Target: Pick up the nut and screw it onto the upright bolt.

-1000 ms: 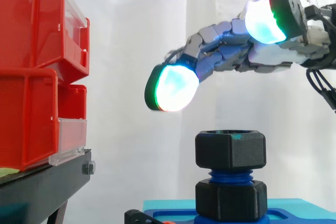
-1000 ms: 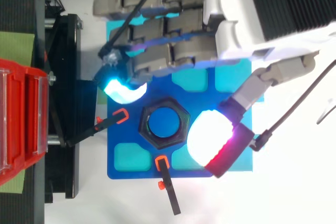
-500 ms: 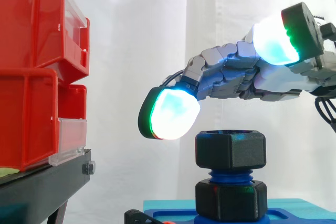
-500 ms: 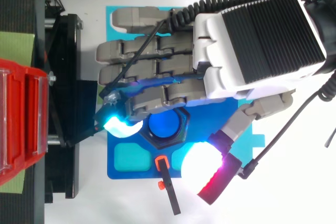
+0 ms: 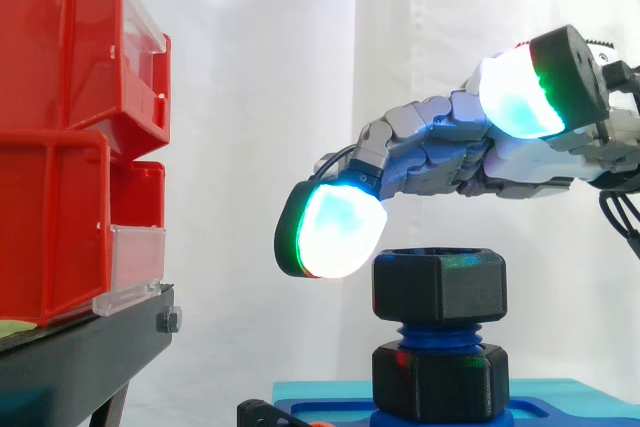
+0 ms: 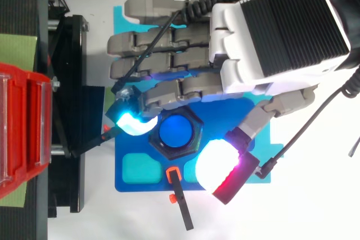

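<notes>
1. Our hand (image 6: 270, 32) hangs over the work with its fingers loosely extended and spread, gripping nothing.
2. From above, one glowing fingertip (image 6: 132, 122) sits at 9 o'clock of the nut (image 5: 440, 285) and the thumb pad (image 6: 222, 161) at 4 o'clock. In the side view the fingertip is just beside the nut's upper edge, and the thumb is raised well above it.
3. The nut is black and 6-sided, and it rests on top of the upright blue bolt (image 6: 175, 133), above a 2nd black nut (image 5: 440, 379) at the bolt's base.
4. We judge the nut stiff, light and probably plastic, with smooth flats that may slip. We would pinch 2 opposite flats and keep it level on the thread.
5. Farther out are the blue plate (image 6: 121, 184) and, at 9 o'clock, the red bins (image 5: 60, 147) on their black stand (image 5: 80, 357).
</notes>
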